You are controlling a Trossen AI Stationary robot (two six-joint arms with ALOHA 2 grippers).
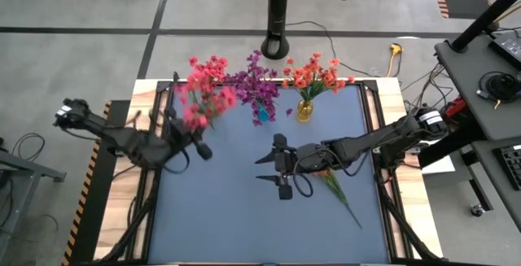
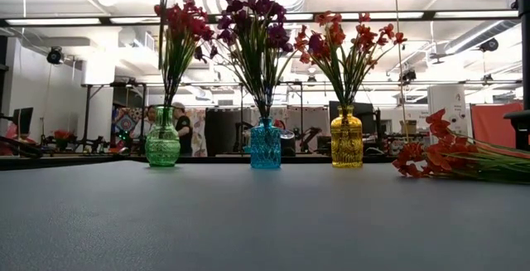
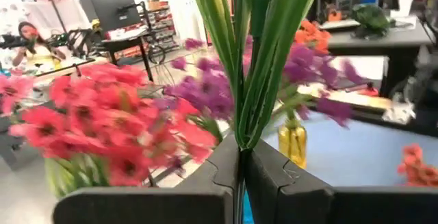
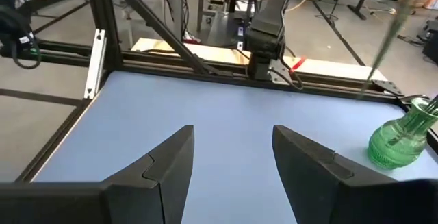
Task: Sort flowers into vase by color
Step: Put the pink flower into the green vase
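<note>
Three glass vases stand in a row near the table's far edge: a green vase [image 2: 162,144] with pink-red flowers [image 2: 184,22], a blue vase [image 2: 266,145] with purple flowers [image 2: 252,10], and a yellow vase [image 2: 346,142] with orange-red flowers [image 2: 348,39]. My left gripper [image 1: 199,146] hovers by the green vase, shut on a sprig's green stems [image 3: 250,66]; blurred pink-red blossoms [image 1: 195,118] show beside it. My right gripper [image 1: 262,169] is open over the table's middle, touching nothing. An orange-red sprig [image 1: 338,189] lies flat on the mat under the right arm. My left gripper pinches a bundle of thin green stems and leaves [image 3: 241,142] between its two fingers [image 3: 274,176], which lie across them. The stems fan out beyond the fingers and leave the picture. The sprig's lower end hangs in the air, clear of the green vase.
The blue-grey mat [image 1: 228,217] is bare on its near half but for the orange-red sprig's stems. A dark frame [image 1: 383,160] runs along the table's sides. A black post [image 1: 277,22] stands beyond the far edge. People and desks show in the room behind.
</note>
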